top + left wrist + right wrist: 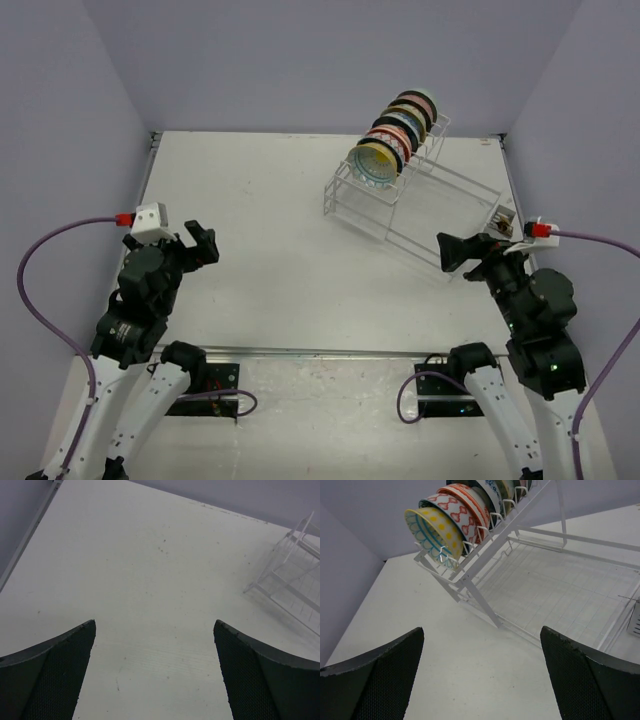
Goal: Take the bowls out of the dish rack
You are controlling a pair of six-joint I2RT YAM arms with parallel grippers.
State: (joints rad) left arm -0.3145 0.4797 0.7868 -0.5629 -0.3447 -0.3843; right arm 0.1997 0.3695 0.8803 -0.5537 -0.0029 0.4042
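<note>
While I look down from the top camera, my left gripper point(205, 245) hangs over the left part of the table point(270, 250), jaws spread wide with nothing between them. My right gripper point(450, 252) hangs at the right side, likewise spread and empty, just beside the near end of the dish rack point(440, 200). The dish rack lies slantwise on the far right of the table. The bowls point(395, 135) stand on edge in a close row in its raised slotted section at the far end, and its long lower section runs toward my right arm.

From my left wrist, my two dark fingers point(60, 670) stand far apart over white tabletop, holding nothing. Only a corner of the dish rack shows at the right edge, well apart from them.

From my right wrist, the fingers point(375, 675) are parted just as wide, nothing gripped. Ahead of them the lower section shows as a flat grid of white wire, and the slotted section rises to the upper left. The front bowl point(432, 532), yellow dots outside and blue scallop lines inside, leans in the lowest slot. Behind it stands a red-and-white patterned bowl point(457, 512), then more, cut off by the top edge. All sit in the dish rack, apart from both grippers.
</note>
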